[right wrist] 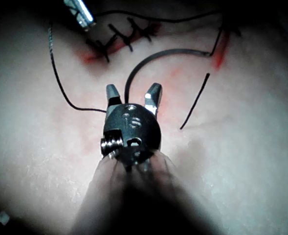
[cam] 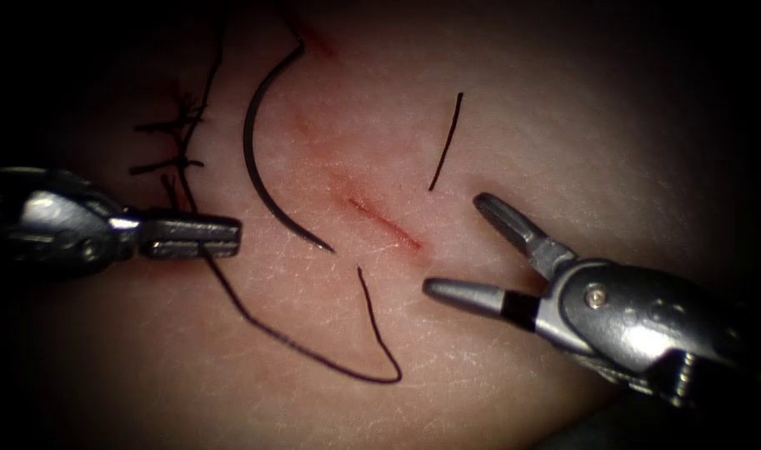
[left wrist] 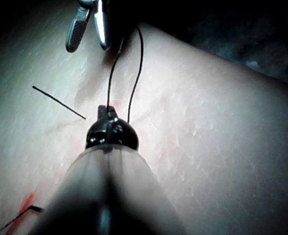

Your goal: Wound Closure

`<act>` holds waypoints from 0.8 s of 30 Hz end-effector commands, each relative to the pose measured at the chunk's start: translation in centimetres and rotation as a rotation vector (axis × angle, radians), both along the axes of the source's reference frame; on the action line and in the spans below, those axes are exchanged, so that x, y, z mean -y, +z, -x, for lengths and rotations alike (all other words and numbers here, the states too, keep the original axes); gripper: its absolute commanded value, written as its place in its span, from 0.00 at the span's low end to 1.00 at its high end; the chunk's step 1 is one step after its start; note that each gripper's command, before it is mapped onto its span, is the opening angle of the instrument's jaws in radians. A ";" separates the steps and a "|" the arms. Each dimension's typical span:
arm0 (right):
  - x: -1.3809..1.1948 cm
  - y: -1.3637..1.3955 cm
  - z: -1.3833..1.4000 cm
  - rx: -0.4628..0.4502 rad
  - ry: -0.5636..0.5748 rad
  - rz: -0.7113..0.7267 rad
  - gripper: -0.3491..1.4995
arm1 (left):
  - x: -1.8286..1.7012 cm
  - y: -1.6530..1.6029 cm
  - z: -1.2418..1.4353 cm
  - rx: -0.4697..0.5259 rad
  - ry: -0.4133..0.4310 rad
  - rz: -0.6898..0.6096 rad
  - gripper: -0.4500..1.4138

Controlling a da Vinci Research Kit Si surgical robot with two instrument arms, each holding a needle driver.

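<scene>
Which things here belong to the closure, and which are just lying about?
In the job:
- left tool, shut on the thread
- right tool, open, holding nothing
- needle, lying free on the tissue left of the cut

Lying about:
- cut end of thread, right of the cut

A loose cut end of thread (cam: 447,142) lies flat and unattached just above the right gripper (cam: 455,244), on its far side. A streak of red fluid (cam: 386,222) lies just left of that gripper, well right of the left gripper (cam: 230,236).
</scene>
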State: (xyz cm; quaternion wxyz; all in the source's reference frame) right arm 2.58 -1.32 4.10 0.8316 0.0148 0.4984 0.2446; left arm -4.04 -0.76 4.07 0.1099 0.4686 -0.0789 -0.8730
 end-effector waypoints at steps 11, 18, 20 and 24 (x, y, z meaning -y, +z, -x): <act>0.16 0.32 -0.56 -0.040 -0.185 -0.028 0.08 | -0.26 -0.02 0.27 0.029 -0.088 -0.044 0.00; 0.14 0.34 -0.65 -0.084 -0.216 -0.016 0.00 | -0.33 0.06 0.43 0.022 -0.182 -0.030 0.00; 0.13 0.33 -0.64 -0.092 -0.199 -0.007 0.00 | -0.34 0.07 0.45 0.015 -0.189 -0.028 0.00; 0.04 0.27 -0.52 -0.090 -0.136 0.016 0.18 | -0.36 0.08 0.45 -0.004 -0.212 -0.026 0.00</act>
